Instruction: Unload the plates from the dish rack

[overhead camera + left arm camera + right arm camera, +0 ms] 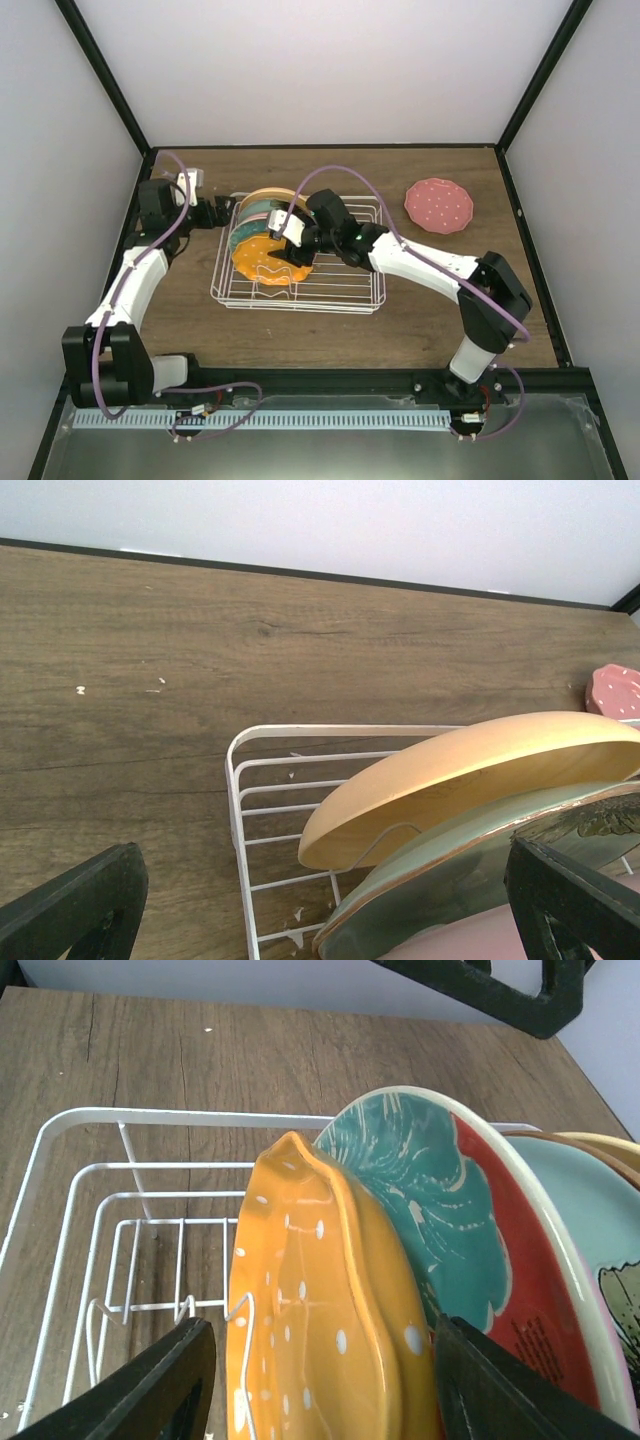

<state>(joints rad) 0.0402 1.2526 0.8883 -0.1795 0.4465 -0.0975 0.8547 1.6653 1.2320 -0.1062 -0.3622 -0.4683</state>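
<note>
The white wire dish rack (345, 280) stands mid-table with several plates on edge in its left half. The dotted orange plate (262, 262) is the nearest, with a teal one and a pale yellow plate (268, 196) behind it. My right gripper (287, 252) is closing. In the right wrist view its jaws (320, 1385) straddle the orange plate (320, 1310), with a gap at the left finger (165, 1385). The red-and-teal plate (455, 1230) stands right behind it. My left gripper (222, 213) is open at the rack's left end, facing the pale yellow plate (470, 770) and the teal plate (470, 870).
A dotted pink plate (438, 205) lies flat on the table at the back right and also shows in the left wrist view (612, 688). The rack's right half (80, 1210) holds only wires. Black frame posts and white walls bound the table.
</note>
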